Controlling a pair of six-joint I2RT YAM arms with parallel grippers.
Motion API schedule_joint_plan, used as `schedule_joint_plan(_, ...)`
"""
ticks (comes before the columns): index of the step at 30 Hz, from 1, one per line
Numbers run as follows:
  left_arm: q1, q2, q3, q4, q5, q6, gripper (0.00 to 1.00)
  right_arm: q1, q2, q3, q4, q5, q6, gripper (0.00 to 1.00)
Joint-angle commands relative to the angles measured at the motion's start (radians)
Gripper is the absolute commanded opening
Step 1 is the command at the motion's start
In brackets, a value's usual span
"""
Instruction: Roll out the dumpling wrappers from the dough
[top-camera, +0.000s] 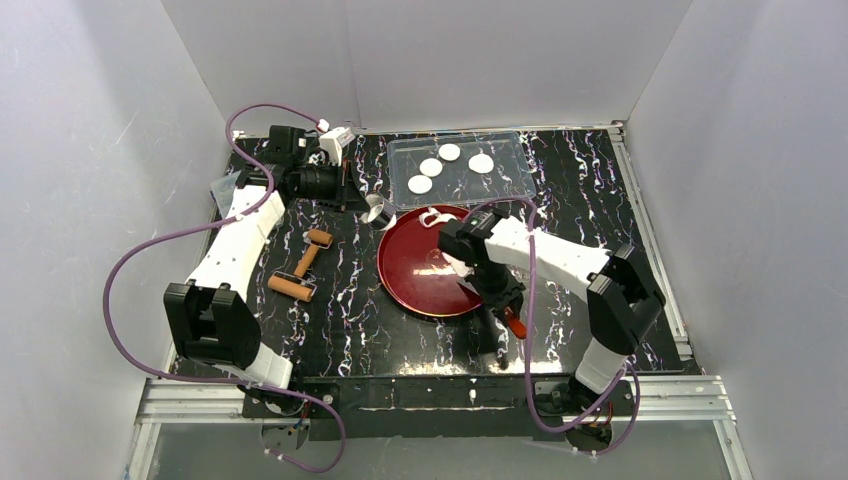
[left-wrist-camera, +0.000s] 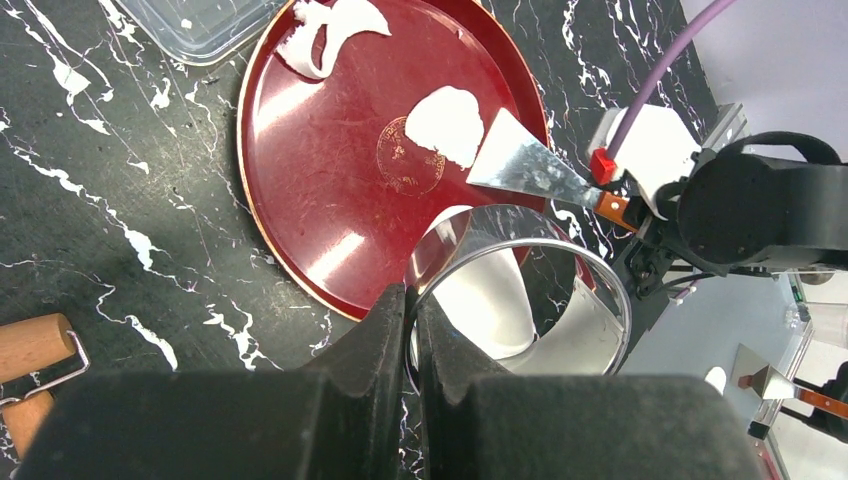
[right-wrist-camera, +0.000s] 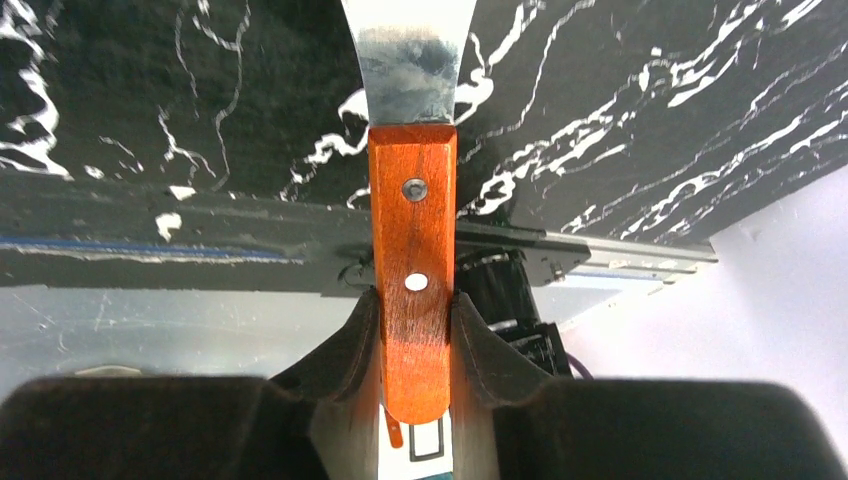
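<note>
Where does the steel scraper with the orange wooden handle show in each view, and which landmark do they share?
Top external: scraper lower centre-right, beside the round red plate's near rim.
Left wrist: scraper upper right, blade tip at a white dough piece.
Right wrist: scraper centre, handle in the right gripper.
Shared: black white-veined tabletop.

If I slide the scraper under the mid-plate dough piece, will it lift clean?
Probably floppy: the dough piece looks thin, flat on the red plate. It may stick and tear, like the ragged scrap near the rim.
</note>
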Motion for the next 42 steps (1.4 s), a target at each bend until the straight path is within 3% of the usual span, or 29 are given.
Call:
schedule_joint_plan(1,0.006,-0.06,0.002,-0.003,0.017,0.004,0.0,-0.032,0.024,0.054,0.071,0.038,-0.007,0.01)
schedule_joint_plan(17,0.007,-0.067,0.006,-0.004,0.013,-0.001,0.0,-0.116,0.04,0.128,0.336,0.126,0.005,0.01)
schedule_joint_plan(26,0.006,-0.055,-0.004,-0.006,0.012,0.0,0.0,-0.156,0.096,0.203,0.366,0.14,-0.022,0.01)
schedule_joint_plan(42,-0.075,0.063,-0.002,0.042,-0.119,0.026,0.0,-0.086,-0.253,-0.02,0.297,0.03,0.005,0.01)
